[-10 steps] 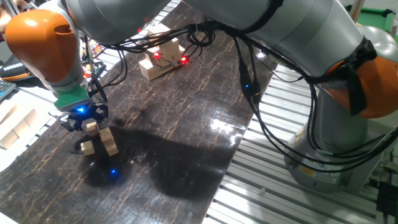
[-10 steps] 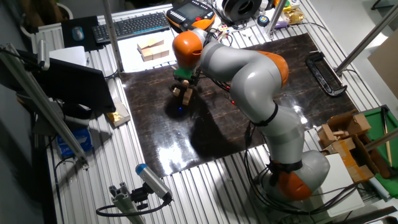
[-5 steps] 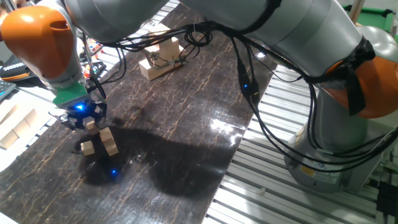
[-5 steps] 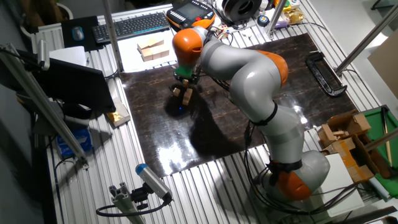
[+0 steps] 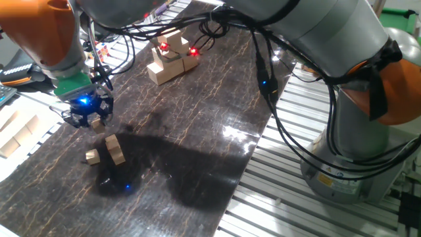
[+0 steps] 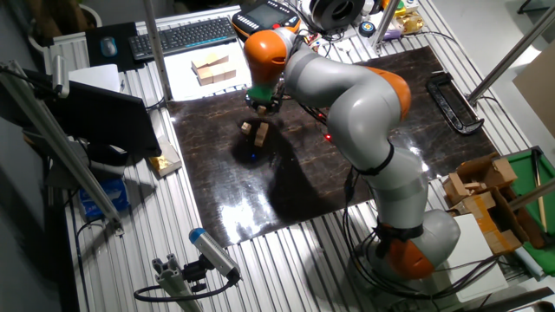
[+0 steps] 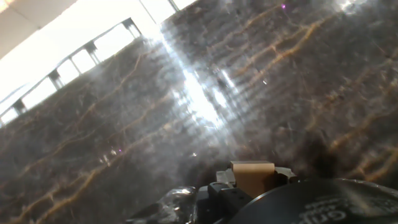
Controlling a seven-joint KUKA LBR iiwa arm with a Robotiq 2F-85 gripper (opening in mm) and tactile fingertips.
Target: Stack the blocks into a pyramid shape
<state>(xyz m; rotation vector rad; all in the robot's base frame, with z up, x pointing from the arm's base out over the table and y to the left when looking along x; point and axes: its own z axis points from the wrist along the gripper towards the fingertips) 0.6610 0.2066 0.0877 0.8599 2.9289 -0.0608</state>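
Note:
My gripper (image 5: 95, 121) hangs above the dark mat, shut on one small tan block (image 5: 99, 124). The hand view shows this block (image 7: 252, 177) clamped between the fingers at the bottom edge. Below and to the right of the gripper, two blocks (image 5: 114, 149) stand one on the other, with a third block (image 5: 92, 157) beside them on the left. In the other fixed view the gripper (image 6: 263, 103) is above the same blocks (image 6: 258, 132), apart from them.
Larger wooden pieces (image 5: 168, 60) with red lights lie at the far end of the mat. More tan blocks (image 6: 212, 67) sit on a white sheet beside the mat, near a keyboard (image 6: 182, 35). The robot's base (image 5: 348, 164) and cables stand at the right.
The gripper has risen from the small stack, now holding its block. The blocks on the mat have not moved.

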